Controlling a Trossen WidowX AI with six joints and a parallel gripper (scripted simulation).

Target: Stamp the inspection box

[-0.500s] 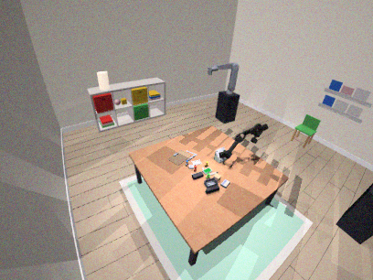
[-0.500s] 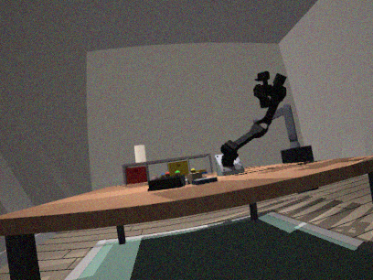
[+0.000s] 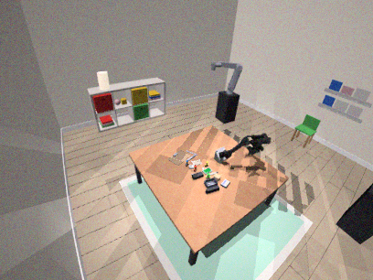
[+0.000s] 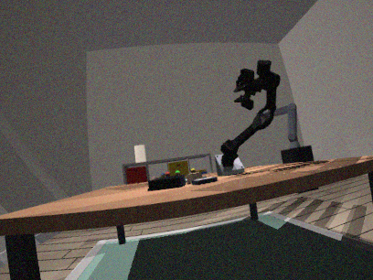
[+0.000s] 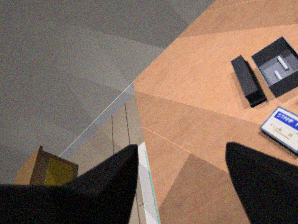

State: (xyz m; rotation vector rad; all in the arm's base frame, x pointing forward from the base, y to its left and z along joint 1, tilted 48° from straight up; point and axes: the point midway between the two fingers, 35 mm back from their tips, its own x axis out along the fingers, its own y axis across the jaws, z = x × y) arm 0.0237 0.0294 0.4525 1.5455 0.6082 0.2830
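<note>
My gripper (image 3: 261,140) (image 4: 242,90) (image 5: 181,151) hangs high above the right part of the wooden table (image 3: 192,215) (image 5: 200,100). It is open about halfway, and nothing is between its fingers. The white stamp pad with a blue header lies on the table, far below and to the side of the gripper. Beside it are a black shallow tray (image 3: 211,185) (image 5: 280,65) and a black bar (image 3: 197,175) (image 5: 248,80). Small stamps with a green knob (image 3: 207,171) (image 4: 177,173) and a red knob (image 4: 167,173) stand near the table's middle. I cannot read which one is PASS.
Flat sheets (image 3: 183,156) lie further back on the table. The arm's base (image 3: 220,156) (image 4: 229,164) stands at the table's far side. On the floor beyond are a white shelf (image 3: 128,102), a second grey arm on a black pedestal (image 3: 227,105) and a green chair (image 3: 307,125).
</note>
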